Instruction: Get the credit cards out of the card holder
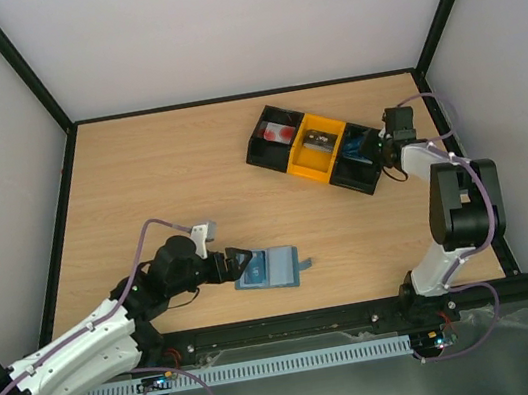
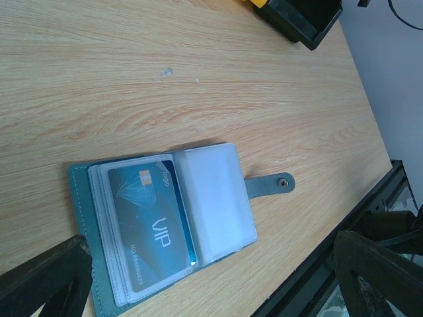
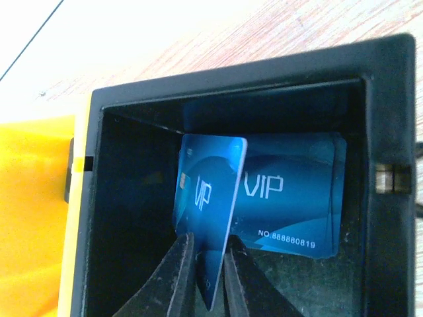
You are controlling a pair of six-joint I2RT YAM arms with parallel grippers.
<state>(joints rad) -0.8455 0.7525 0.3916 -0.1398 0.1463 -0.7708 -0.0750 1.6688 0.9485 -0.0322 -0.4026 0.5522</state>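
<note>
The right claw (image 3: 210, 241) pinches a blue card (image 3: 208, 191) on edge between its tips, inside the black bin (image 3: 218, 92), a second blue card (image 3: 291, 198) lying flat just beyond. The left claw (image 1: 237, 263) gapes wide over the unfolded card holder (image 2: 82, 211), a third blue card (image 2: 152, 224) tucked in its pocket.

Light wooden table (image 1: 170, 183), plain white walls (image 1: 234, 20), black frame posts (image 1: 21, 66), soft even light

A three-bin tray (image 1: 308, 172), black at both ends and yellow in the middle, lies at an angle on the far right of the wooden table (image 1: 160, 184). A white slotted cable duct (image 1: 292, 363) runs along its near edge
</note>
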